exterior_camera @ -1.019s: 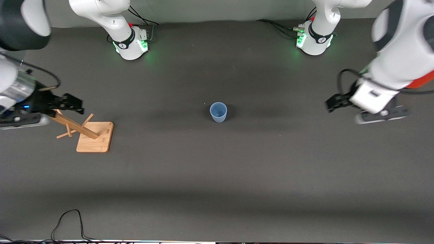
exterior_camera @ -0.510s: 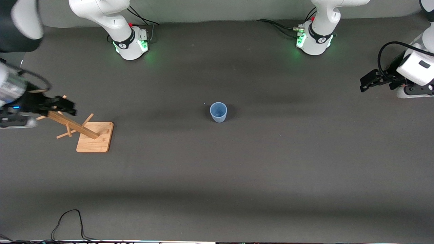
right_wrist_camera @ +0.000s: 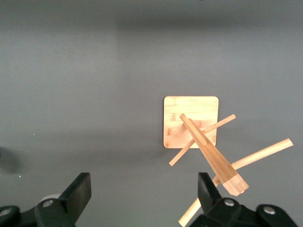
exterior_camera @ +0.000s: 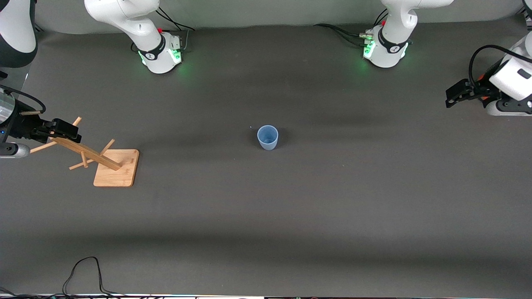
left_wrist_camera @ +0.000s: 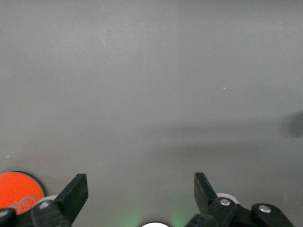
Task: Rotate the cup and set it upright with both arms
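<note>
Front view showed the cup (exterior_camera: 267, 137) upright mid-table, untouched. Left gripper (exterior_camera: 456, 94) hung wide open and empty over its table end; right gripper (exterior_camera: 62, 129), also open and empty, hung above a wooden rack (exterior_camera: 109, 163).

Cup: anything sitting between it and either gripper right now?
Nothing visible. The cup stands upright alone mid-table. The left gripper, open, is over bare table at the left arm's end. The right gripper, open, is above the wooden peg stand at the right arm's end; that stand is not on its line to the cup.
</note>
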### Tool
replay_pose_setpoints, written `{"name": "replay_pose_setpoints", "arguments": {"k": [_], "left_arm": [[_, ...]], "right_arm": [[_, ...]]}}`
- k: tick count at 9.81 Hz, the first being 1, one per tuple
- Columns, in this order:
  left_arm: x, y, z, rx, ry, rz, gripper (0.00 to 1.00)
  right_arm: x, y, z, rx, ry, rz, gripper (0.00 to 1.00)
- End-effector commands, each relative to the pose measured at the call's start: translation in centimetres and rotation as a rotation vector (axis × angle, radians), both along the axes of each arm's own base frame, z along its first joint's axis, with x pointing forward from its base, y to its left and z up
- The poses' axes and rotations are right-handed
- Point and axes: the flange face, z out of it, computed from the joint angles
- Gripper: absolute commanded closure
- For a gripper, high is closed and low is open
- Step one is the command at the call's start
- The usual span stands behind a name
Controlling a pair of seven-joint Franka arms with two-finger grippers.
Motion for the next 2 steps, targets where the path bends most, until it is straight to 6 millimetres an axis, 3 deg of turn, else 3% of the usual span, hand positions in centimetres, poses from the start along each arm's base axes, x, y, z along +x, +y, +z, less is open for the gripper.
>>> {"name": "replay_pose_setpoints", "arguments": {"k": [1, 2], "left_arm": [[-0.16, 0.38, 0.94, 0.008, 0.003, -0.024, 0.0], [-0.16, 0.79, 0.93, 0.007, 0.003, -0.016, 0.0]], "right_arm": [[-0.09, 0.13, 0.55, 0.007, -0.004, -0.002, 0.0], [-0.05, 0.14, 0.46, 0.007, -0.003, -0.002, 0.0]]}}
